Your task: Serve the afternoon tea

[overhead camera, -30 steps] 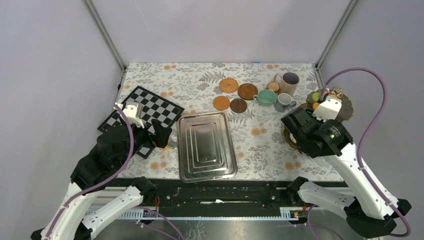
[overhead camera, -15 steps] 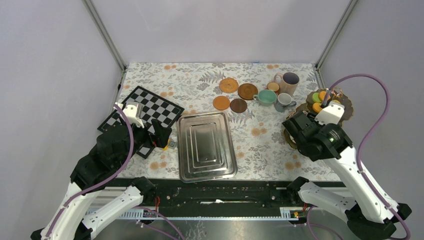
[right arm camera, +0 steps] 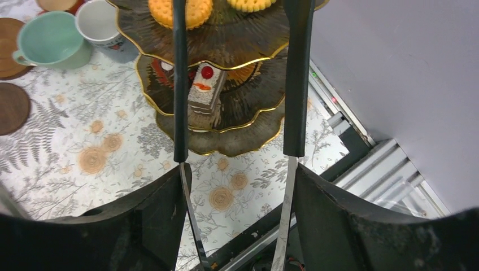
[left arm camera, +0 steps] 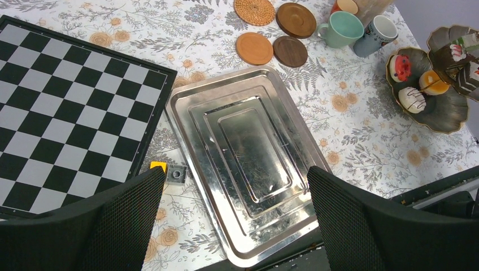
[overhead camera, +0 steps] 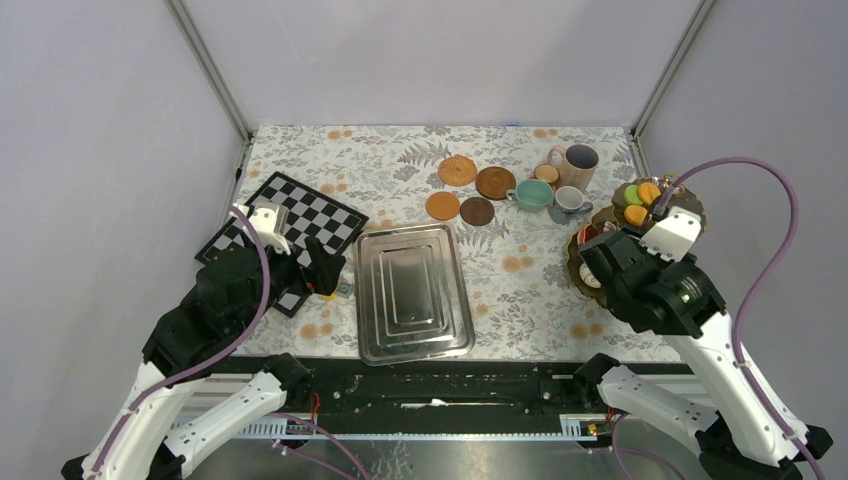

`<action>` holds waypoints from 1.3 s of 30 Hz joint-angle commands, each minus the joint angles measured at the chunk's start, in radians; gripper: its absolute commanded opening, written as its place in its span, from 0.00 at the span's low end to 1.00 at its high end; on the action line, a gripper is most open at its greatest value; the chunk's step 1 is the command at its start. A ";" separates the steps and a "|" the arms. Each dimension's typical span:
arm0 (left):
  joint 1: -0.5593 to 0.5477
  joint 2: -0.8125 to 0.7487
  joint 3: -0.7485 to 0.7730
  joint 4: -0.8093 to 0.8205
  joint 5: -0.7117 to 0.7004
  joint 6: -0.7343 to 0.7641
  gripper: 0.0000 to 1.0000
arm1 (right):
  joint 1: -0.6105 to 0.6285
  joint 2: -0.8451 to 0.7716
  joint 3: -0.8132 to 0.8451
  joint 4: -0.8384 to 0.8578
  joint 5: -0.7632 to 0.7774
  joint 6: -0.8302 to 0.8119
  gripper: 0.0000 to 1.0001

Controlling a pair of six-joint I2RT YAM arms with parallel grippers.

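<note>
The dark three-tier stand (overhead camera: 672,203) stands at the right edge and carries pastries. A cake slice (right arm camera: 203,90) sits on its middle tier (right arm camera: 248,96), with orange biscuits (right arm camera: 183,11) on the tier above. My right gripper (right arm camera: 241,172) holds metal tongs (right arm camera: 179,84), whose black tips are spread on either side of the cake slice without touching it. Several mugs, among them teal (overhead camera: 533,193), grey (overhead camera: 570,200) and beige (overhead camera: 578,160), cluster beside round brown coasters (overhead camera: 495,182). My left gripper (left arm camera: 234,209) hangs open and empty over the chessboard's right edge.
A rectangular steel tray (overhead camera: 412,292) lies mid-table, with a chessboard (overhead camera: 290,225) to its left. Two small bricks, yellow (left arm camera: 158,166) and grey (left arm camera: 176,175), sit between them. Donuts (left arm camera: 411,99) rest on the stand's bottom tier (left arm camera: 452,116). The side wall is close behind the stand.
My right arm has shifted slightly, and the tongs have spread wider. The left arm has not moved.
</note>
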 commanded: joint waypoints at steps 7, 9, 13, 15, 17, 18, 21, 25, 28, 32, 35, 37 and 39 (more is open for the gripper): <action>-0.005 0.040 0.044 0.042 0.018 -0.023 0.99 | -0.007 -0.284 0.009 0.542 -0.387 -0.638 0.68; -0.005 0.052 0.043 0.055 0.024 -0.029 0.99 | -0.007 -0.295 0.013 0.605 -0.619 -0.717 0.69; -0.005 0.076 0.038 0.079 0.028 -0.037 0.99 | -0.007 -0.219 -0.028 0.663 -0.892 -0.743 0.69; -0.005 0.086 0.042 0.086 0.017 -0.036 0.99 | -0.007 -0.156 -0.098 0.709 -0.987 -0.744 0.68; -0.005 0.096 0.057 0.087 0.002 -0.028 0.99 | -0.006 -0.099 -0.167 0.783 -1.050 -0.718 0.68; -0.004 0.102 0.066 0.087 -0.006 -0.022 0.99 | -0.006 -0.072 -0.204 0.838 -1.085 -0.693 0.68; -0.004 0.130 0.103 0.097 -0.032 0.003 0.99 | 0.019 0.024 -0.311 1.020 -1.159 -0.595 0.67; -0.004 0.183 0.163 0.147 -0.073 0.040 0.99 | 0.226 0.194 -0.352 1.154 -0.931 -0.506 0.68; -0.005 0.230 0.198 0.229 -0.079 0.072 0.99 | 0.326 0.356 -0.335 1.172 -0.762 -0.401 0.68; -0.005 0.307 0.222 0.367 -0.088 0.113 0.99 | 0.442 0.522 -0.329 1.210 -0.571 -0.288 0.67; -0.011 0.371 0.240 0.444 -0.130 0.108 0.99 | 0.518 0.654 -0.272 1.186 -0.453 -0.232 0.68; -0.012 0.411 0.251 0.460 -0.155 0.089 0.99 | 0.564 0.741 -0.210 1.155 -0.386 -0.188 0.68; -0.012 0.420 0.223 0.526 -0.164 0.083 0.99 | 0.605 0.832 -0.146 1.114 -0.335 -0.152 0.68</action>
